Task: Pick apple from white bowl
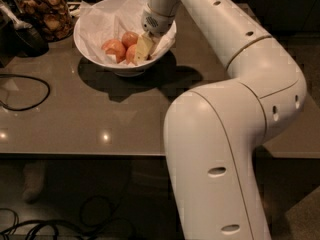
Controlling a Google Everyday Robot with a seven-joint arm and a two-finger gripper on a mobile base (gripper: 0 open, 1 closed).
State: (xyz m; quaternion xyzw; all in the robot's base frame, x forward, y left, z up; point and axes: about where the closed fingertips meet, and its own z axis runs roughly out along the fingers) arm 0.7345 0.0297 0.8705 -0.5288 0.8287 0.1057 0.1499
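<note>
step: claw [143,50] sat inside bowl [84,43], at the grasp stage
apple [130,54]: in bowl, right against claw
claw state: couldn't tell the opening or any hold
next: probably confirm grip, lift clear of rim

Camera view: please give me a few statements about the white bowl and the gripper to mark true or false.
1. The gripper is inside the white bowl, next to the fruit. True.
2. The bowl holds no fruit. False: reddish apples lie on its crinkled paper lining.
3. A glass jar of brown snacks stands close beside the bowl. True.
4. The bowl is tipped onto its side. False: it stands upright on the table.
</note>
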